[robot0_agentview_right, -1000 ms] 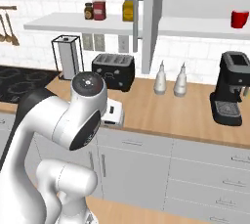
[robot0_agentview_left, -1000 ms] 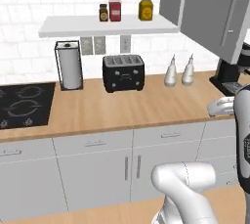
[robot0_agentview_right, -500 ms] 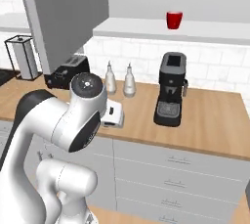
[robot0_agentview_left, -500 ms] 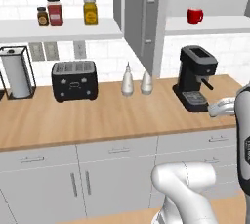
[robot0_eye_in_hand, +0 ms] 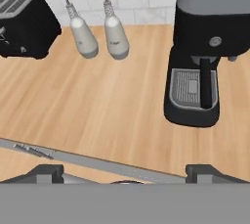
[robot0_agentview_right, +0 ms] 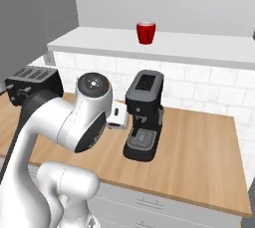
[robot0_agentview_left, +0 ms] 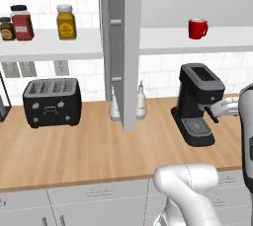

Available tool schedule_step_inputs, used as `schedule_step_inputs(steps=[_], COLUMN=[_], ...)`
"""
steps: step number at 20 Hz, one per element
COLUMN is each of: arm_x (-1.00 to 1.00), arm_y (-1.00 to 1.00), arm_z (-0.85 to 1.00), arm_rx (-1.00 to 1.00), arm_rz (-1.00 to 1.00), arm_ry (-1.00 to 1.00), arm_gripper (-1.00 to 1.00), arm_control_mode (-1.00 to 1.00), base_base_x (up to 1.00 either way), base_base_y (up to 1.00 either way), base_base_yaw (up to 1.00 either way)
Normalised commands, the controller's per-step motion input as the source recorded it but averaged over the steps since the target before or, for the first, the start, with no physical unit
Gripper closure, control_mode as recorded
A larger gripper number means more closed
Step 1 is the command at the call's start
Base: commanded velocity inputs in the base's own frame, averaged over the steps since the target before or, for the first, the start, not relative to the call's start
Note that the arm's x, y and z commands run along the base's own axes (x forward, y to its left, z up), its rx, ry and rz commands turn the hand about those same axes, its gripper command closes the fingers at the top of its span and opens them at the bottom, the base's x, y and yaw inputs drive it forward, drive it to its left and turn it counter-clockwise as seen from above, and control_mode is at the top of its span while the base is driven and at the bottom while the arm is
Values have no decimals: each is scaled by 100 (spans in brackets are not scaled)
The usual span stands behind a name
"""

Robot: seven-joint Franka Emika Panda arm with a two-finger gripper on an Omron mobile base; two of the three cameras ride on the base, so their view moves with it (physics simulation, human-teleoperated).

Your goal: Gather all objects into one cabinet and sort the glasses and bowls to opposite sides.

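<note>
The red mug (robot0_agentview_left: 197, 28) stands upright on the white shelf (robot0_agentview_left: 207, 40) of the open wall cabinet, its handle turned to the right in the left base view; in the right base view the same mug (robot0_agentview_right: 146, 33) sits near the middle of that shelf (robot0_agentview_right: 199, 50), directly above the coffee machine. One grey cabinet door (robot0_agentview_left: 123, 47) stands edge-on in the left base view, its long bar handle (robot0_agentview_left: 105, 47) facing the camera, and hides part of what lies behind it. Left of the door, three spice jars (robot0_agentview_left: 37, 21) with dark, red and yellow contents stand in a row on a separate shelf. Below, on the wooden tabletop (robot0_agentview_left: 89, 146), a black toaster (robot0_agentview_left: 52, 101) stands at the left, two pale bottles (robot0_agentview_left: 128, 104) stand close together by the tiled wall just behind the door's lower edge, and a black coffee machine (robot0_agentview_left: 196, 104) with a grey drip tray stands to the right. In the hand view the pincer (robot0_eye_in_hand: 122, 175) hangs low over the front edge of the tabletop (robot0_eye_in_hand: 97, 110), its two dark fingertips (robot0_eye_in_hand: 44, 173) spread wide apart with nothing between them; ahead of it are the coffee machine (robot0_eye_in_hand: 205, 52) at right, the two bottles (robot0_eye_in_hand: 97, 34) tilted in the picture, and the toaster (robot0_eye_in_hand: 24, 22) at upper left. The pincer is well below the mug and apart from it.
</note>
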Motion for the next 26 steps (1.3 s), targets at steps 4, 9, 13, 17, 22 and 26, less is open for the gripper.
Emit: schedule_step_inputs(steps=[4,9,13,17,22,26], arm_x=[0,0,0,0,0,0], arm_y=[0,0,0,0,0,0], arm_z=[0,0,0,0,0,0], arm_rx=[0,0,0,0,0,0], arm_rz=[0,0,0,0,0,0], arm_ry=[0,0,0,0,0,0], arm_gripper=[-100,-100,-100,-100,-100,-100], arm_control_mode=[100,100,100,100,100,100], base_base_x=[100,100,-16,16,-45,56], base_base_y=[-54,-85,-100,-100,-100,-96], base_base_yaw=[13,3,0,0,8,2])
